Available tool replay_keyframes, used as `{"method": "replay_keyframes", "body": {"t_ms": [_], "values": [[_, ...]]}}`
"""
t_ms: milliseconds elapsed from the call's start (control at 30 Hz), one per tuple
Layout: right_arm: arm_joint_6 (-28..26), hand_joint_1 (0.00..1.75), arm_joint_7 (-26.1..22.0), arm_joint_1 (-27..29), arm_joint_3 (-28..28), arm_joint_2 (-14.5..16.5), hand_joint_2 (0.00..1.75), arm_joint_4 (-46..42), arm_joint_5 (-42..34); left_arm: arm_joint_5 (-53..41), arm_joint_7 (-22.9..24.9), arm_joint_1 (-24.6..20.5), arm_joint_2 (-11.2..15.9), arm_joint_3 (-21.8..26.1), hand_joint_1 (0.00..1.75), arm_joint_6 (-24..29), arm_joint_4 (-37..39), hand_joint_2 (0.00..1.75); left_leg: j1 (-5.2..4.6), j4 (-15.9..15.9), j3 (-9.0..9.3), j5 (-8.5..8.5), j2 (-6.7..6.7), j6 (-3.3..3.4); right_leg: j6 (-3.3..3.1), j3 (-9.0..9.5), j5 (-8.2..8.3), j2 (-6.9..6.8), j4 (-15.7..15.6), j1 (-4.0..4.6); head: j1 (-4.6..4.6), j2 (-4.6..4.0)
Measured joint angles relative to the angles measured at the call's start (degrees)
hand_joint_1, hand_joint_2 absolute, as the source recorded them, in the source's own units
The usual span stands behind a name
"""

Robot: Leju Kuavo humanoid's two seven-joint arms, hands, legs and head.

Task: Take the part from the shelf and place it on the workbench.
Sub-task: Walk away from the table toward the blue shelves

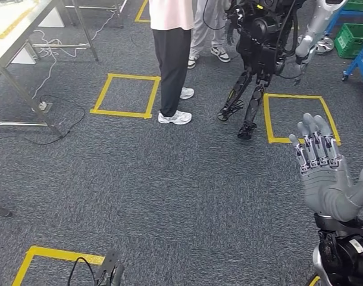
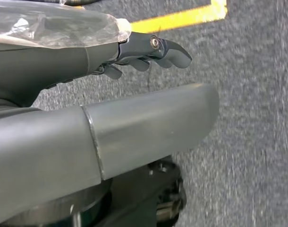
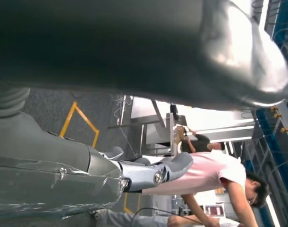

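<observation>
My right hand (image 1: 321, 164) is raised at the right of the head view, palm forward and fingers spread, holding nothing. In the right wrist view its fingers (image 3: 153, 172) reach out straight under the thick thumb (image 3: 192, 56). My left hand (image 2: 110, 54) hangs over the grey carpet with its fingers (image 2: 160, 49) stretched out and nothing in them. A blue shelf frame with green bins (image 1: 356, 37) stands at the far right. A metal-framed table (image 1: 13, 33) stands at the far left. I see no part.
A person in a pink top and black trousers (image 1: 172, 56) stands ahead, with another person behind. A dark humanoid robot (image 1: 259, 50) stands to the right of them. Yellow tape squares (image 1: 125, 95) mark the carpet. Cables (image 1: 54, 128) trail by the table legs.
</observation>
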Motion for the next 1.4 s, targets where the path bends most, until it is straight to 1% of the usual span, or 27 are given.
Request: {"method": "replay_keyframes", "body": {"t_ms": [33, 67, 133, 200, 267, 300, 367, 433, 467, 500, 533, 600, 667, 700, 767, 833, 867, 933, 967, 1000, 1033, 1100, 1167, 1200, 1300, 1333, 1400], "values": [[0.00, 0.00, 0.01, 0.00, -0.01, 0.00, 0.00, 0.00, 0.00, -0.05, -0.01, 0.02, -0.05, 0.00, 0.00, 0.04, 0.00, 0.00, 0.04, 0.05, 0.47, -0.36, 0.32, -0.14, 0.14, 0.55, 2.29, -0.26, -2.45, -0.17, 0.01, 0.00], [0.00, 0.00, 0.02, -0.02, -0.02, 0.00, 0.00, 0.00, 0.03, -0.11, -0.02, 0.02, -0.11, 0.00, 0.00, 0.08, 0.00, 0.00, 0.10, 0.15, 0.97, -0.77, 0.61, -0.34, 0.27, 2.00, 5.03, -0.81, -6.56, -0.31, 0.02, 0.00], [0.00, 0.00, 0.02, -0.13, -0.01, 0.01, 0.00, 0.03, 0.11, -0.25, -0.08, -0.01, -0.12, 0.00, 0.00, 0.15, 0.00, 0.00, -0.07, 0.57, 1.54, -1.50, 1.05, -0.93, 0.25, 4.90, 8.09, -2.31, -13.55, -0.14, 0.12, -0.01], [-0.01, 0.00, 0.02, -0.20, -0.01, 0.02, 0.00, 0.07, 0.15, -0.35, -0.14, -0.05, -0.11, -0.01, 0.00, 0.17, 0.00, 0.00, -0.32, 0.90, 1.52, -1.76, 1.65, -1.40, -0.32, 5.84, 8.15, -2.71, -15.70, 0.19, -0.01, -0.01], [-0.01, 0.00, 0.01, -0.21, -0.03, 0.02, 0.00, 0.06, 0.15, -0.39, -0.15, -0.09, -0.15, -0.02, 0.00, 0.19, 0.00, 0.00, -0.30, 1.09, 1.49, -2.00, 2.28, -1.78, -1.06, 5.88, 8.28, -1.86, -15.98, 0.16, -0.25, 0.00], [-0.01, 0.00, 0.01, -0.24, -0.04, 0.02, 0.00, 0.06, 0.15, -0.39, -0.15, -0.11, -0.15, -0.02, 0.00, 0.19, 0.00, 0.00, -0.23, 1.97, 1.21, -2.69, 2.00, -2.05, -1.37, 5.92, 8.37, -1.46, -16.09, 0.11, -0.29, 0.00], [-0.01, 0.00, -0.01, -0.34, -0.05, 0.04, 0.00, 0.06, 0.15, -0.43, -0.15, -0.15, -0.15, -0.02, 0.00, 0.20, 0.00, 0.00, -0.05, 7.31, -1.11, -5.72, 0.68, -2.55, -1.98, 6.00, 8.51, -0.80, -16.32, 0.00, -0.51, 0.00], [-0.01, 0.00, 0.00, -0.27, 0.01, 0.06, 0.00, 0.07, 0.15, -0.52, -0.15, -0.06, -0.19, -0.02, 0.00, 0.22, 0.00, 0.00, 0.02, 15.56, -5.21, -9.23, -0.22, -2.69, -2.32, 5.94, 8.50, -0.10, -16.34, 0.14, -0.73, 0.00], [-0.01, 0.00, 0.01, -0.20, 0.04, 0.07, 0.00, 0.07, 0.15, -0.56, -0.15, 0.00, -0.21, -0.02, 0.00, 0.23, 0.00, 0.00, 0.02, 18.32, -6.75, -9.93, -0.34, -2.63, -2.39, 5.94, 8.49, 0.32, -16.34, 0.23, -0.77, 0.00], [-0.01, 0.00, 0.02, -0.14, 0.06, 0.07, 0.00, 0.07, 0.15, -0.60, -0.15, 0.03, -0.23, -0.02, 0.00, 0.23, 0.00, 0.00, 0.01, 18.81, -7.24, -9.42, -0.43, -2.45, -2.42, 5.97, 8.48, 0.79, -16.34, 0.31, -0.78, 0.00], [-0.02, 0.00, 0.02, -0.11, 0.04, 0.07, 0.00, 0.07, 0.15, -0.62, -0.15, 0.04, -0.23, -0.02, 0.00, 0.25, 0.00, 0.00, -0.01, 16.94, -6.57, -7.86, -0.58, -2.19, -2.44, 6.03, 8.47, 1.29, -16.34, 0.36, -0.79, 0.00], [-0.02, 0.00, 0.02, -0.12, 0.02, 0.07, 0.00, 0.07, 0.15, -0.66, -0.17, 0.02, -0.13, -0.02, 0.00, 0.28, 0.00, 0.00, -0.10, 8.50, -2.85, -3.57, -1.80, -1.44, -2.41, 6.15, 8.46, 2.27, -16.34, 0.39, -0.80, 0.00], [-0.02, 0.00, 0.02, -0.08, -0.02, 0.07, 0.00, 0.07, 0.15, -0.74, -0.20, -0.03, 0.05, -0.02, 0.00, 0.31, 0.00, 0.00, -0.30, 2.23, -0.01, -1.49, -2.90, -0.88, -2.15, 6.07, 8.40, 3.05, -16.32, 0.43, -0.78, 0.00], [-0.02, 0.00, 0.03, -0.03, -0.03, 0.07, 0.00, 0.07, 0.15, -0.78, -0.21, -0.08, 0.10, -0.03, 0.00, 0.31, 0.00, 0.00, -0.42, 1.19, 0.43, -1.45, -3.05, -0.73, -1.89, 5.99, 8.40, 3.36, -16.38, 0.38, -0.76, -0.01], [-0.03, 0.00, 0.04, 0.05, -0.08, 0.05, 0.00, 0.04, 0.15, -0.81, -0.22, -0.17, 0.07, -0.04, 0.00, 0.32, 0.00, 0.00, -0.38, 0.54, 0.74, -1.30, -2.30, -0.49, -1.23, 5.94, 8.42, 3.81, -16.56, 0.32, -0.72, -0.01], [-0.08, 0.00, 0.03, 0.02, -0.15, 0.03, 0.00, 0.01, 0.15, -0.84, -0.26, -0.20, 0.00, -0.04, 0.00, 0.32, 0.00, 0.00, -0.14, -0.49, 1.33, -0.96, -1.52, -0.12, -0.66, 5.28, 7.17, 2.71, -14.88, 0.43, -0.59, -0.01], [-0.11, 0.00, 0.02, 0.01, -0.17, 0.02, 0.00, -0.01, 0.15, -0.85, -0.29, -0.19, -0.03, -0.04, 0.00, 0.32, 0.00, 0.00, -0.03, -0.93, 1.61, -0.84, -1.13, 0.03, -0.42, 4.19, 5.63, 1.79, -12.30, 0.49, -0.50, -0.01], [-0.14, 0.00, 0.01, 0.12, -0.14, 0.02, 0.00, -0.02, 0.15, -0.86, -0.33, -0.15, -0.01, -0.04, 0.00, 0.33, 0.00, 0.00, -0.07, -1.07, 1.83, -0.90, -0.40, 0.25, 0.03, 0.53, 1.86, 0.45, -4.39, 0.36, -0.31, -0.01], [-0.15, 0.00, 0.02, 0.22, -0.14, 0.02, 0.00, -0.02, 0.15, -0.87, -0.33, -0.11, -0.01, -0.04, 0.00, 0.34, 0.00, 0.00, -0.07, -1.05, 1.86, -0.97, -0.02, 0.26, 0.24, -1.06, 0.82, 0.27, -1.20, 0.23, -0.26, 0.00], [-0.16, 0.00, 0.03, 0.31, -0.13, 0.02, 0.00, -0.02, 0.15, -0.91, -0.33, -0.08, -0.04, -0.04, 0.00, 0.34, 0.00, 0.00, -0.06, -1.02, 1.92, -1.07, 0.35, 0.24, 0.41, -1.81, 0.84, 0.14, 0.14, 0.09, -0.21, 0.00], [-0.18, 0.00, 0.03, 0.34, -0.14, 0.02, 0.00, -0.02, 0.15, -0.94, -0.34, -0.06, -0.08, -0.04, 0.00, 0.35, 0.00, 0.00, -0.02, -0.97, 2.03, -1.20, 0.68, 0.15, 0.55, -1.37, 2.00, -0.02, -0.91, -0.06, -0.20, 0.00], [-0.17, 0.00, 0.02, 0.32, -0.15, 0.02, 0.00, -0.05, 0.15, -1.03, -0.39, -0.07, -0.16, -0.04, 0.00, 0.45, 0.00, 0.00, 0.03, -0.68, 2.35, -1.68, 1.30, -0.24, 0.73, 2.28, 6.11, -1.13, -8.51, -0.30, -0.15, 0.00], [-0.18, 0.00, 0.02, 0.23, -0.12, 0.02, 0.00, -0.09, 0.15, -1.11, -0.45, -0.09, -0.17, -0.04, 0.00, 0.55, 0.00, 0.00, -0.19, 0.00, 2.44, -2.26, 1.84, -0.86, 0.36, 5.44, 8.39, -2.39, -15.12, -0.13, -0.12, -0.01], [-0.19, 0.00, 0.01, 0.20, -0.10, 0.02, 0.00, -0.10, 0.15, -1.20, -0.48, -0.08, -0.16, -0.05, 0.00, 0.58, 0.00, 0.00, -0.30, 0.21, 2.41, -2.42, 2.13, -1.11, 0.01, 5.92, 8.49, -2.62, -16.33, 0.03, -0.16, -0.01], [-0.27, 0.00, -0.07, 0.30, -0.14, 0.02, 0.00, -0.32, 0.15, -1.72, -0.58, -0.20, -0.17, -0.07, 0.00, 0.65, 0.00, 0.00, -0.24, 0.68, 2.41, -2.88, 2.80, -1.74, -1.23, 6.01, 8.62, -1.46, -16.80, 0.17, -0.36, 0.00], [-0.31, 0.00, -0.10, 0.35, -0.19, 0.02, 0.00, -0.52, 0.15, -1.87, -0.61, -0.29, -0.17, -0.07, 0.00, 0.68, 0.00, 0.00, -0.16, 1.99, 1.92, -3.76, 2.30, -2.04, -1.57, 6.12, 8.76, -1.10, -16.98, 0.08, -0.43, 0.00], [-0.35, 0.00, -0.18, 0.44, -0.27, 0.01, 0.00, -0.88, 0.15, -2.07, -0.63, -0.37, -0.18, -0.07, 0.00, 0.72, 0.00, 0.00, 0.07, 8.20, -0.87, -7.09, 0.62, -2.55, -2.03, 6.26, 8.94, -0.46, -17.20, -0.07, -0.66, 0.00]]}}
